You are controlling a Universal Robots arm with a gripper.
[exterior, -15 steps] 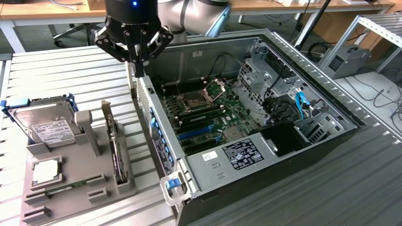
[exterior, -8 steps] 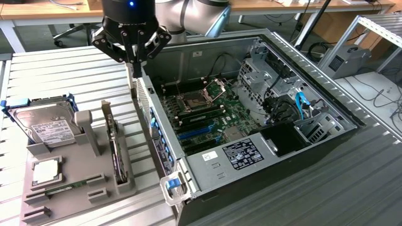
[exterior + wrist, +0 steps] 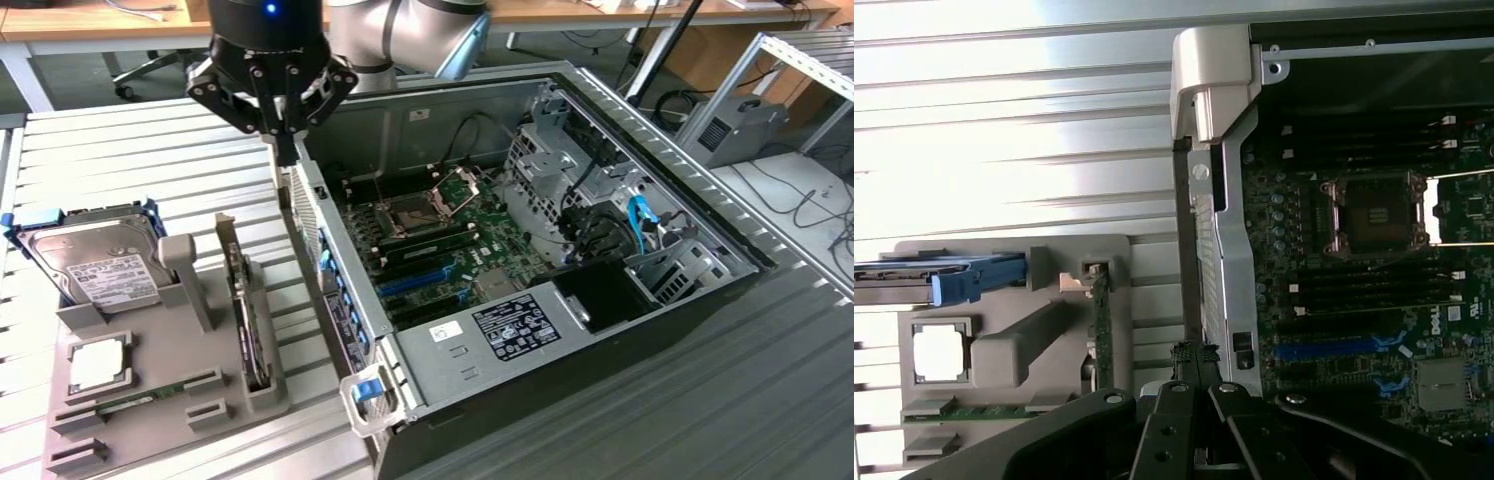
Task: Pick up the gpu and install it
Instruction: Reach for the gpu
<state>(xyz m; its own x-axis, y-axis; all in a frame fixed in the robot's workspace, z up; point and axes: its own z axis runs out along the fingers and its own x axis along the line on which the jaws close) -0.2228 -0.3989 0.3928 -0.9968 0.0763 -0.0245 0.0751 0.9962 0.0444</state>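
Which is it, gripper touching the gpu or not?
Apart. The exterior view shows the gripper over the computer case's edge, while the gpu stands in the gray holder, open space between them.

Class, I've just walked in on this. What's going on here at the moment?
A robot arm's gripper, fingers shut, hangs just above the rear wall of an open computer case, between the case and a grey parts holder. It appears to hold nothing. The gpu stands on edge in the holder, beside a hard drive, and is not yet picked up or installed.
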